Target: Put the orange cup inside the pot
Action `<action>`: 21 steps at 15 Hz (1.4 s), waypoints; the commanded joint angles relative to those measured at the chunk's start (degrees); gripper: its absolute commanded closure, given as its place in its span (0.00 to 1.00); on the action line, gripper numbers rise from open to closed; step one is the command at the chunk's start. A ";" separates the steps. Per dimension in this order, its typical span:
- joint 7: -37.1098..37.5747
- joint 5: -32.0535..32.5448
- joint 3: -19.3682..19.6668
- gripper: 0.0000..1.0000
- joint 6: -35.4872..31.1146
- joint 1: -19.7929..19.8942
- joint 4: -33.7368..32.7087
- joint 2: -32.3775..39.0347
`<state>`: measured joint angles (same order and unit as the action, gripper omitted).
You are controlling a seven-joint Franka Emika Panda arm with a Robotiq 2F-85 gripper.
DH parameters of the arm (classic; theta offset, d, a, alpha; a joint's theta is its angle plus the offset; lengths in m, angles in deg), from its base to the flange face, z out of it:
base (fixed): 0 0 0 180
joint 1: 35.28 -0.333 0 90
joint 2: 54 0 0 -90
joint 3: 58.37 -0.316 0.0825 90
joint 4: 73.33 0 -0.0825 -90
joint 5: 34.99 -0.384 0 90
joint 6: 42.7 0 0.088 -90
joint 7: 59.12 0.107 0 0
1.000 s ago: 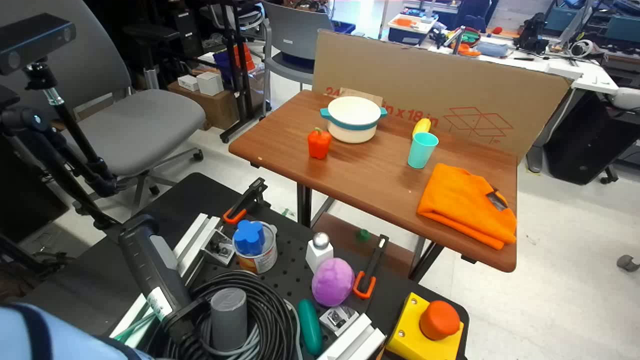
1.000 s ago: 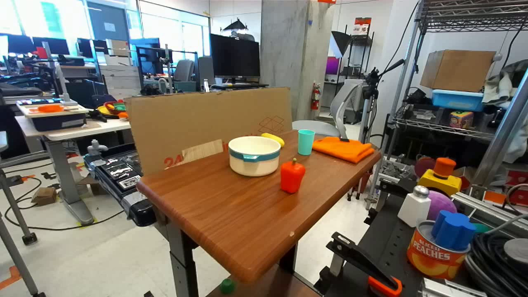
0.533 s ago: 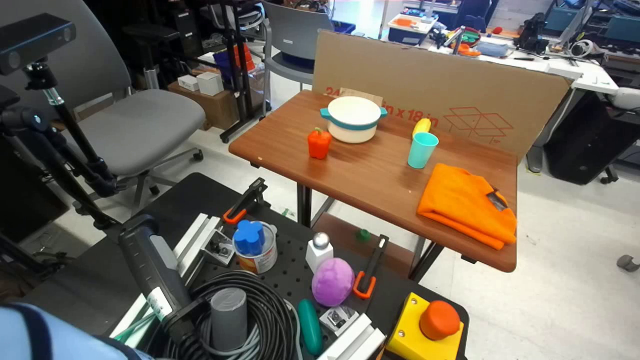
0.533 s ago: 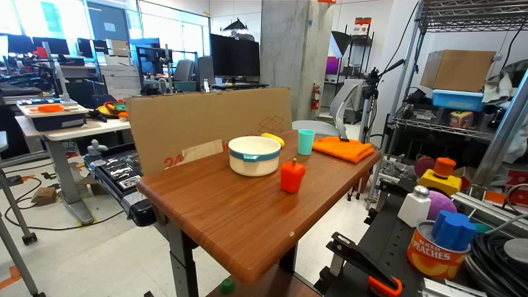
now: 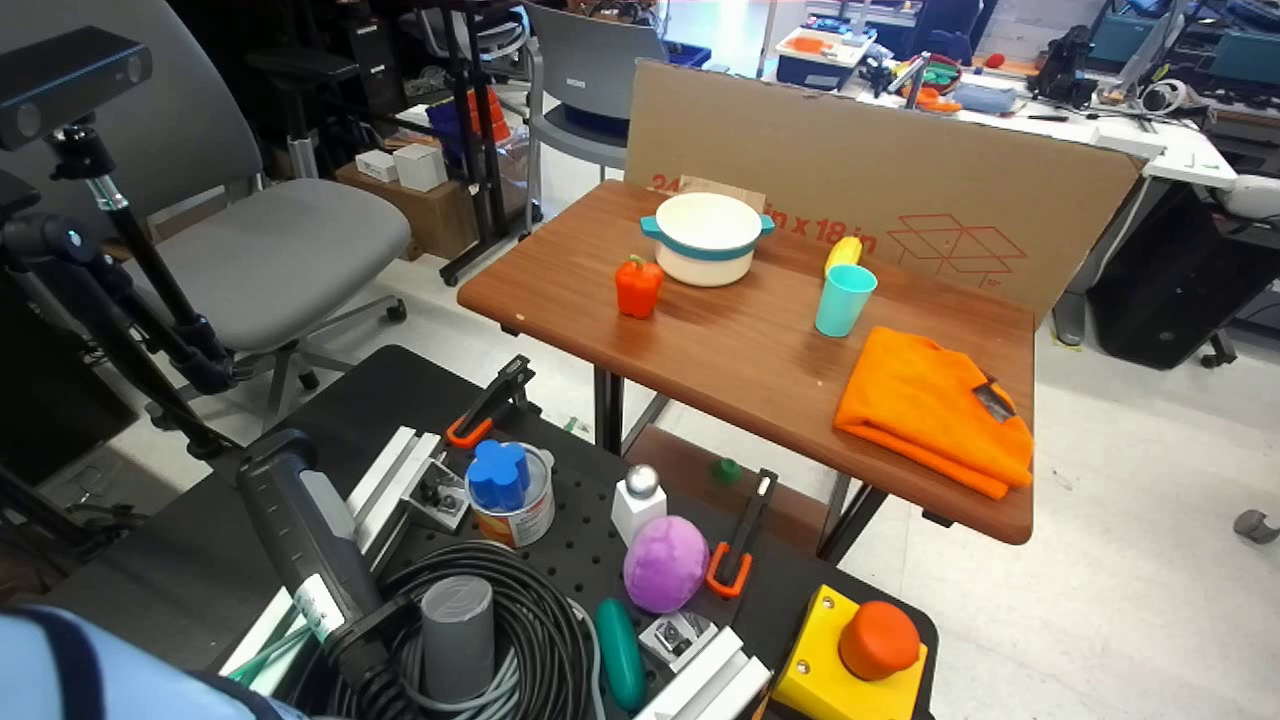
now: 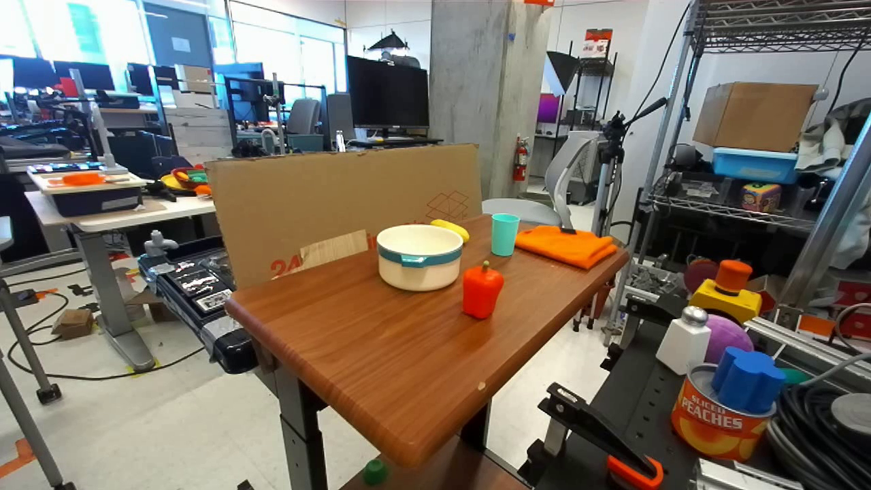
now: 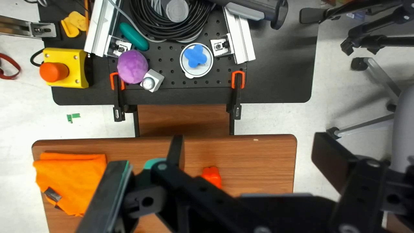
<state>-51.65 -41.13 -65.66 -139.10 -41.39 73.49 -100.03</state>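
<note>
The pot [image 5: 705, 265] is cream-white and round, with a teal band and teal handles. It stands on the wooden table, also in an exterior view [image 6: 420, 272]; the inside that shows is plain cream. No orange cup shows; it is hidden or out of view. An orange-red toy pepper [image 5: 638, 287] with a green stem stands beside the pot, in both exterior views [image 6: 482, 291], and partly behind my gripper in the wrist view [image 7: 212, 176]. My gripper [image 7: 248, 145] is open with nothing between its fingers, above the table. It hides the pot in the wrist view.
A teal cup [image 5: 846, 300], a yellow toy [image 5: 843, 253] and a folded orange cloth [image 5: 930, 410] share the table. A cardboard sheet [image 5: 880, 170] stands along its far edge. A black cart [image 7: 278, 81] bears clamps, a can, a purple ball [image 7: 132, 66] and cables.
</note>
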 commanded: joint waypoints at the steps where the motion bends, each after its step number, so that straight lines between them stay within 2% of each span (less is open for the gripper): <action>1: 1.13 0.38 -0.99 0.00 -1.84 1.34 -2.51 5.80; 9: 2.49 3.63 -0.84 0.00 -9.92 2.90 -16.59 27.76; 13: 5.12 8.02 -1.46 0.00 -13.00 2.39 -23.76 39.17; 17: 6.66 13.50 -1.07 0.00 -16.72 1.37 -26.30 46.28; 21: 5.42 15.94 -0.36 0.00 -19.61 0.73 -25.29 50.11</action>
<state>-46.15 -27.49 -66.73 -156.79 -39.64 48.56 -52.36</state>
